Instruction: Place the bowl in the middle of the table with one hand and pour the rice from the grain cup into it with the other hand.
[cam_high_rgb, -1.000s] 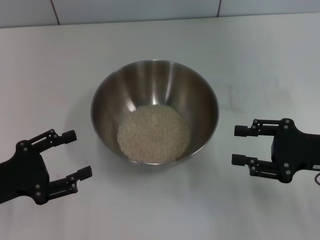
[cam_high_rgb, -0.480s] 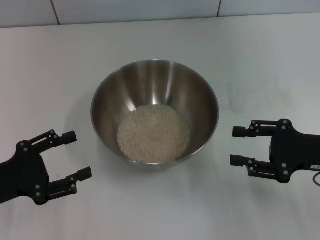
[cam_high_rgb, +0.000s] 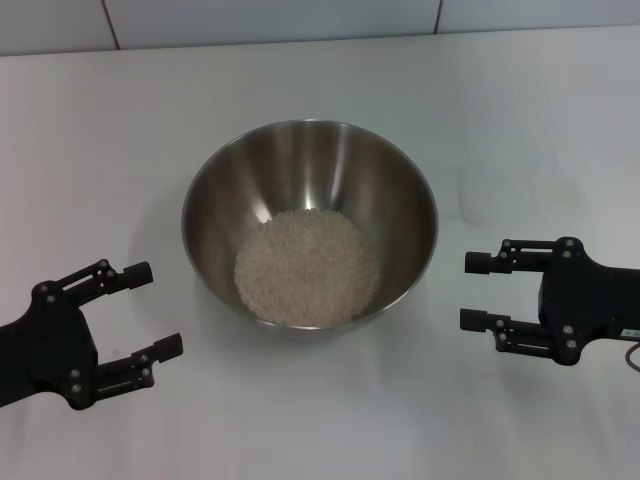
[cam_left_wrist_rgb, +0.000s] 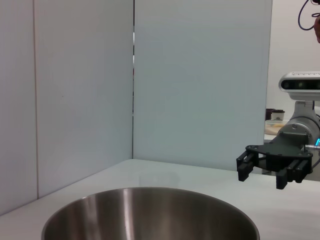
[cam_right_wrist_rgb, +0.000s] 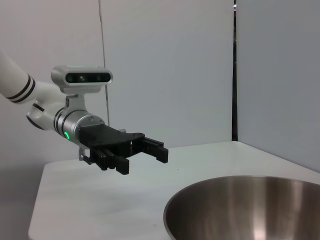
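Nothing has shifted bar a slight nudge inward by the right gripper (cam_high_rgb: 478, 291), and the bowl (cam_high_rgb: 309, 222) holding rice (cam_high_rgb: 306, 266) sits mid-table between it and the left gripper (cam_high_rgb: 150, 310), both spread empty, the clear grain cup empty to the right of the bowl.

I am looking at a shiny silver steel bowl (cam_high_rgb: 309, 222) holding a pale, off-white heap of rice (cam_high_rgb: 306, 267). The table (cam_high_rgb: 520, 110) under it is showing plain matte white. My left gripper (cam_high_rgb: 142, 309) and my right gripper (cam_high_rgb: 478, 291) are both showing matte black, with no pattern anywhere.
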